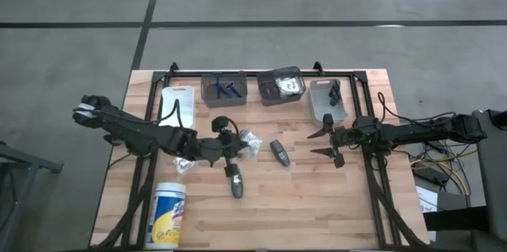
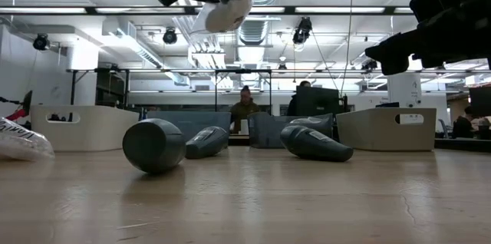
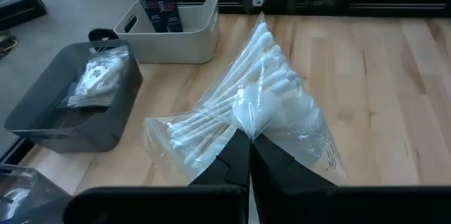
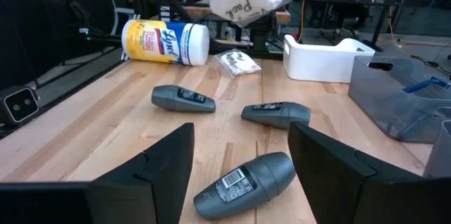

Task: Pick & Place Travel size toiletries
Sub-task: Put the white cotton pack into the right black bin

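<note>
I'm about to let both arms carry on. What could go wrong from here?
1. The left tool pinches only the clear bag of the cotton swab packet, lifted off the table; the film could slip during transport.
2. The right tool is part open above the table, and a dark grey tube lies at an angle beyond its fingertips; closing on it may roll it away.
3. Another tube lies just beyond and might get nudged.
</note>
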Action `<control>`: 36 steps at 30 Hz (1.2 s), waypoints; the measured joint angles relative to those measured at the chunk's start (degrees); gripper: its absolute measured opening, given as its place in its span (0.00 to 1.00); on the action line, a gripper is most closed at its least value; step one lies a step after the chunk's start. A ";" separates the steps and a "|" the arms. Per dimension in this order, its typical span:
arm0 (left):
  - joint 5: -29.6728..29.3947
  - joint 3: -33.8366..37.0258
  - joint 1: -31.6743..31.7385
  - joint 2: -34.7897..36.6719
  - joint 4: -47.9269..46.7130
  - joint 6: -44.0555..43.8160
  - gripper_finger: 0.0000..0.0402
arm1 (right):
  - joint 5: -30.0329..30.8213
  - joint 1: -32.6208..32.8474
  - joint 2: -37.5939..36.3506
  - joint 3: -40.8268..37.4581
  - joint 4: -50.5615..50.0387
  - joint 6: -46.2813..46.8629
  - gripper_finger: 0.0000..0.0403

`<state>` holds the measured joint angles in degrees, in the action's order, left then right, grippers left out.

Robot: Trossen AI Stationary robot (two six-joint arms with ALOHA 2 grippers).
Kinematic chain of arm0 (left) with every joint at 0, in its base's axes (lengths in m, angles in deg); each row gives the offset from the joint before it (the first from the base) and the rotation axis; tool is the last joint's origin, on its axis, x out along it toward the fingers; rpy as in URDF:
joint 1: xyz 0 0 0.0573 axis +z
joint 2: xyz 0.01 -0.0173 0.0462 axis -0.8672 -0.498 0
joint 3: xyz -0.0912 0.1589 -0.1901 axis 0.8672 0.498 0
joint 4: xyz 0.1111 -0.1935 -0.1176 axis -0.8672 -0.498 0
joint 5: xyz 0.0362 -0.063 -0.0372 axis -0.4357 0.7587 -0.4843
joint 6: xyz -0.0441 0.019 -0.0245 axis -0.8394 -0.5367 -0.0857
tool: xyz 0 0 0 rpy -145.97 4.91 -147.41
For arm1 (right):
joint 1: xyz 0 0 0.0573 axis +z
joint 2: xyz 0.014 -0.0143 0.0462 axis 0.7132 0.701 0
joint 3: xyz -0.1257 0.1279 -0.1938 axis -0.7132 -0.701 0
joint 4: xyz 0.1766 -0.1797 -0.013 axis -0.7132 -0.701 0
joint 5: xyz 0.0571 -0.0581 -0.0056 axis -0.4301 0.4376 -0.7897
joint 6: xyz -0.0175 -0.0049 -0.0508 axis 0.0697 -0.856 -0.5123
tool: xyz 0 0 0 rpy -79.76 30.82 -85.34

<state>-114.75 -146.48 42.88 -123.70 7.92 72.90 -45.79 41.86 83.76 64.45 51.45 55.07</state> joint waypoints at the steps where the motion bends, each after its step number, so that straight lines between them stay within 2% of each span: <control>1: 0.04 0.00 -0.02 0.00 0.00 0.10 0.01 | 0.01 -0.02 0.00 0.00 0.00 -0.03 0.56; 23: -2.04 0.09 1.00 -0.18 5.23 2.56 0.01 | 0.01 -0.01 -0.01 0.00 0.00 -0.10 0.74; 30: -3.02 0.11 3.37 -3.72 9.30 4.83 0.01 | 0.02 -0.02 0.02 0.02 0.00 0.00 0.79; 36: -3.04 0.11 6.67 -7.57 16.70 7.64 0.01 | 0.02 -0.02 0.00 0.02 0.00 -0.04 0.84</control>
<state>-117.79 -146.37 49.54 -131.27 24.62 80.54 -45.77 41.83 83.76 64.47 51.45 55.03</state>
